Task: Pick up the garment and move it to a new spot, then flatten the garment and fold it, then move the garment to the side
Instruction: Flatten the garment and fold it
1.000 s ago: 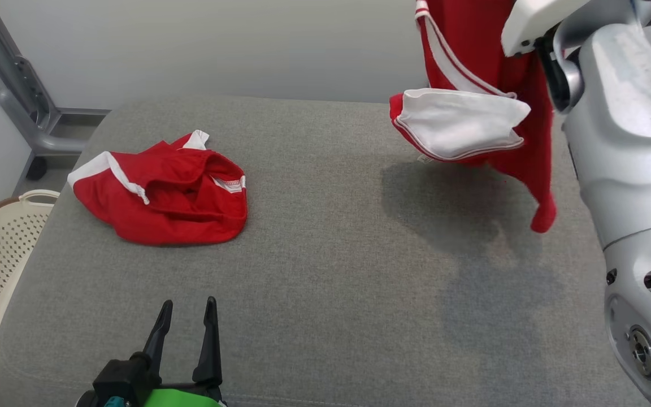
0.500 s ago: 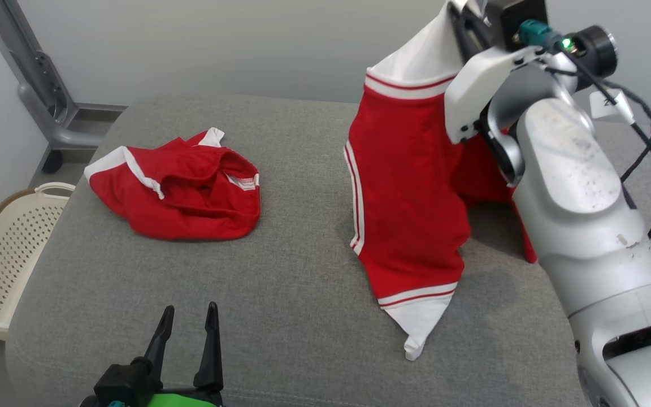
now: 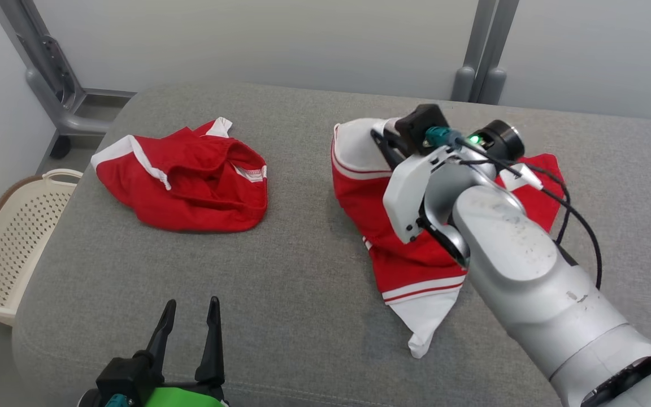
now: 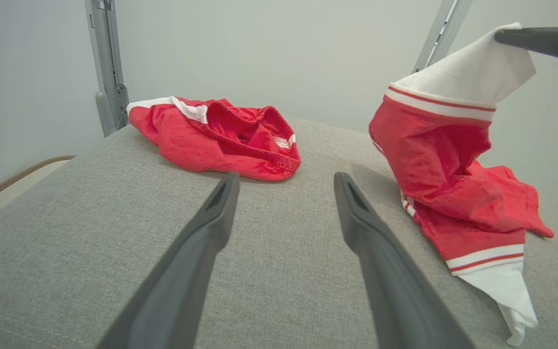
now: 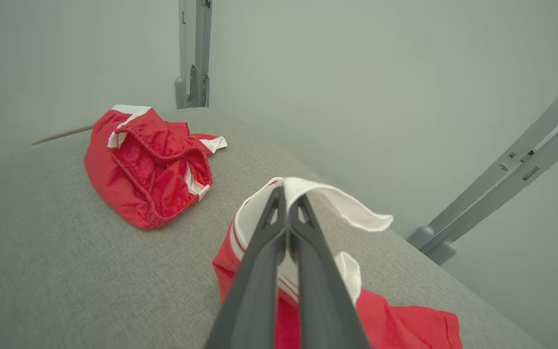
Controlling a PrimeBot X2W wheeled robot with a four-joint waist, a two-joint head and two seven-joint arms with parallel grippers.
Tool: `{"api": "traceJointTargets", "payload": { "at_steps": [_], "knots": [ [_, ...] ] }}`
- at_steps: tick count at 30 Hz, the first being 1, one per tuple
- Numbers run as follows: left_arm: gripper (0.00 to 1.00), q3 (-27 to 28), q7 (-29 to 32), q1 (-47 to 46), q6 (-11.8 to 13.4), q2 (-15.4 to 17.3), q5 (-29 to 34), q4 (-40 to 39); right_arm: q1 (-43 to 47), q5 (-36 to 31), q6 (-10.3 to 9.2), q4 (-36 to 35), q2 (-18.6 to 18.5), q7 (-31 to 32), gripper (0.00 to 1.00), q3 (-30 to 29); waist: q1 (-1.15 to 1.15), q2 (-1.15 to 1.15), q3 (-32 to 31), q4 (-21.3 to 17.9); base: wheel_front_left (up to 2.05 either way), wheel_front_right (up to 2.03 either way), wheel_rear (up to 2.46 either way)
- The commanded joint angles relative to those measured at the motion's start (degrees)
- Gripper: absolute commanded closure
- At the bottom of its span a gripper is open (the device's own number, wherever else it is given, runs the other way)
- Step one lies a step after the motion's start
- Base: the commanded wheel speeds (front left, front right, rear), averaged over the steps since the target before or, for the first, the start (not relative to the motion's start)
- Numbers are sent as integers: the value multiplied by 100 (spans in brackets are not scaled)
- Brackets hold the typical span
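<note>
My right pincer point(image 5: 286, 191) is clamped on the white corner of the red garment point(image 4: 434, 145). The rest droops below it onto the grey cushion point(image 3: 303, 316). It's soft, light and floppy (best held by its edges). My left pincer point(image 3: 190, 305) is apart and empty.

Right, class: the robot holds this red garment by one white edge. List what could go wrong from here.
The right gripper pinches only one white edge of the garment, whose rest lies bunched; letting go here may leave creases. The open left gripper hangs apart, so dragging one-handed could roll cloth under.
</note>
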Motion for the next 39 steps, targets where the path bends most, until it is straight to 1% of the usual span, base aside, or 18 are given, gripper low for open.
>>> {"api": "traceJointTargets", "payload": {
  "at_steps": [1, 4, 5, 9, 13, 17, 18, 19, 25, 27, 30, 34, 39],
  "knots": [
    [0, -12, -13, -91, 21, 19, -54, 7, 127, 216, -4, 44, -16, 135, 100, 393, 0, 0, 17, 29, 0, 0, 0],
    [0, -31, -16, -96, 29, 12, -61, 24, 235, 580, -5, -13, -94, 368, 100, 1048, 0, 0, 27, 59, 0, 0, 0],
    [0, -31, -16, -96, 29, 12, -61, 24, 235, 580, -5, -13, -94, 368, 100, 1048, 0, 0, 27, 59, 0, 0, 0],
    [0, -20, -18, -90, 51, 6, -76, 29, 400, 1056, -6, -266, -346, 588, 100, 1848, 0, 0, 51, 55, 0, 0, 0],
    [0, 11, -17, -101, 58, 1, -110, 33, 584, 1477, -6, -534, -527, 679, 100, 2536, 0, 0, 94, 11, 0, 0, 0],
    [0, 9, -20, -175, 67, -11, -113, 60, 763, 1857, -5, -729, -594, 731, 100, 3173, 0, 0, 143, -52, 0, 0, 0],
    [0, 1, -20, -178, 67, -13, -115, 69, 774, 1894, -6, -740, -600, 702, 56, 3250, 0, 0, 148, -59, 0, 0, 0],
    [0, -5, -21, -186, 62, -15, -119, 81, 800, 1956, -6, -742, -601, 699, 0, 3334, 0, 0, 149, -63, 0, 0, 0],
    [0, 0, -23, -223, 70, -27, -142, 117, 825, 2350, -6, -858, -620, 553, 0, 3520, 0, 0, 114, -92, 0, 0, 0],
    [0, 9, -22, -204, 74, -29, -148, 123, 808, 2523, -6, -945, -709, 524, 0, 3534, 0, 0, 89, -101, 0, 0, 0],
    [0, 39, -23, -157, 90, -30, -150, 102, 772, 2642, -6, -1049, -873, 442, 0, 3407, 0, 0, 48, -129, 0, 0, 0],
    [0, 87, -23, -59, 94, -31, -134, 74, 799, 2541, -6, -921, -1125, 365, 0, 2895, 0, 0, -35, -199, 0, 0, 0],
    [0, 94, -17, 28, 72, -29, -107, 59, 1020, 2104, -5, -453, -1312, 286, 0, 1866, 0, 0, -125, -281, 0, 0, 0]
  ]
}}
